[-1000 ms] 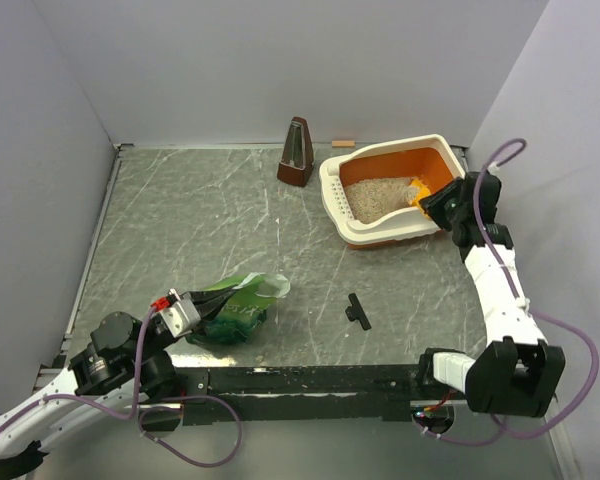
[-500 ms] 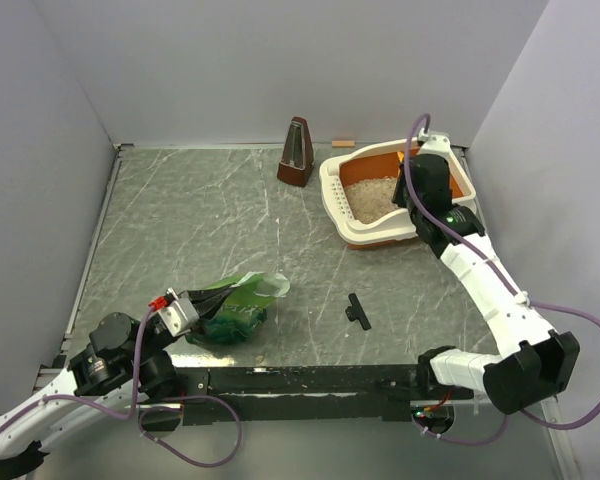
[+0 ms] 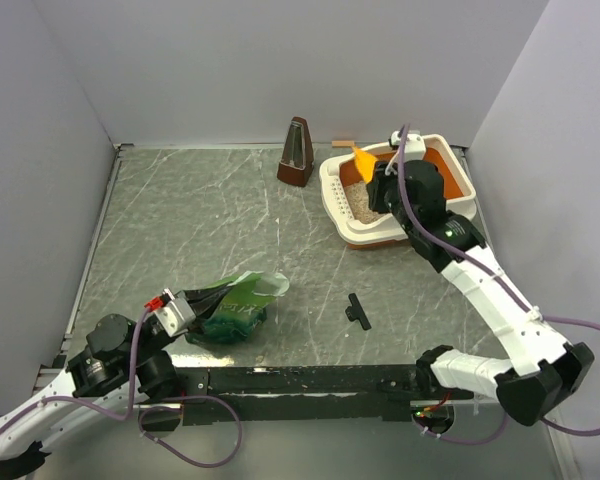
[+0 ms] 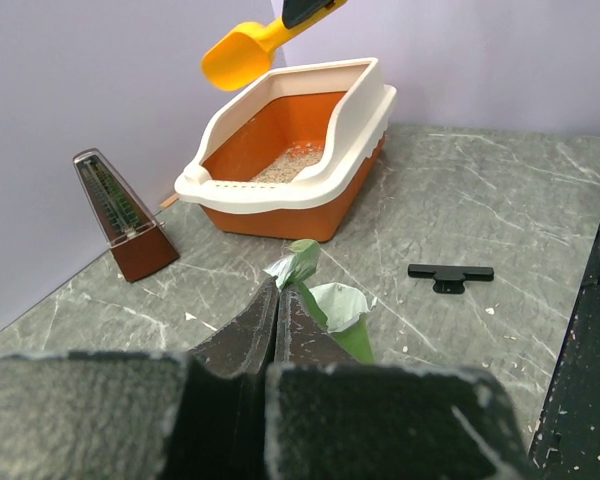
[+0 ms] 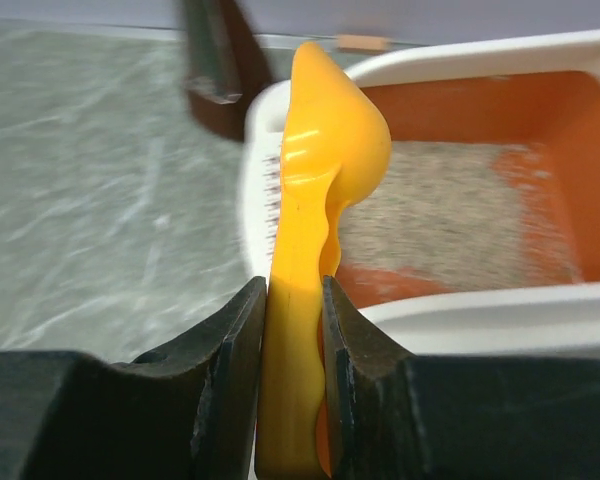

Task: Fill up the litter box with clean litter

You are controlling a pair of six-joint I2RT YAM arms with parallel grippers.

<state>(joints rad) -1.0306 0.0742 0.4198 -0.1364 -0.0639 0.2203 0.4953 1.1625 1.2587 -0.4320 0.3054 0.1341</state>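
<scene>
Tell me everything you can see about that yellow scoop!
The scoop is glossy orange-yellow plastic, made in one piece: a rounded bowl that narrows into a wavy handle. The right tool is shut on the handle, with a finger pressing each side. The scoop hangs in the air, bowl forward, above the slotted end of the litter box, and touches nothing else. The wrist camera sees it edge-on, so I cannot tell whether it holds any litter.

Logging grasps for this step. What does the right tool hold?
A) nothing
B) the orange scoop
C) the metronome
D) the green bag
B: the right tool is shut on the orange scoop, raised near the litter box; the green bag is in the left tool.
</scene>
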